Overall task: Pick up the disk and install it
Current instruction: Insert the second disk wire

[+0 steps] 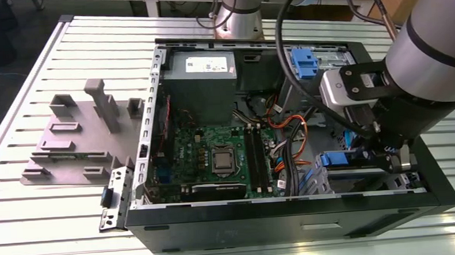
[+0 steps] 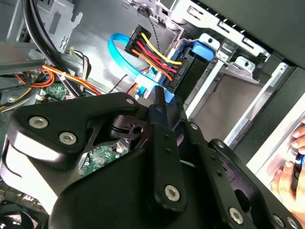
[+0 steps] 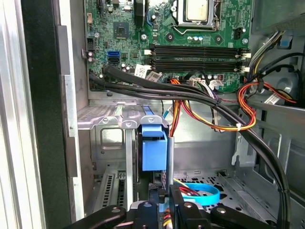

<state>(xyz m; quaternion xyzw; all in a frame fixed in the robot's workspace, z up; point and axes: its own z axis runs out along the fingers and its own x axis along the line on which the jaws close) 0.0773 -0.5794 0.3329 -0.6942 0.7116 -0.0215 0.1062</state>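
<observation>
Disk (image 3: 154, 150), blue-railed slab, in hand (image 3: 164, 193)

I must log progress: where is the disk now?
The disk stands inside the computer case, at the exterior view's right, under the end effector, beside the motherboard.

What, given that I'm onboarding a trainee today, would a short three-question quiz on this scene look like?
1. True or false: the computer case lies with its side open, the motherboard exposed.
2. Where is the gripper? A) hanging high above the case; B) down inside the case, toward the exterior view's right; C) outside the case altogether.
3. Fill in: the grey fixture plate lies beside the case, on the exterior view's ____.

Key: 1 true; 2 B; 3 left.
</observation>
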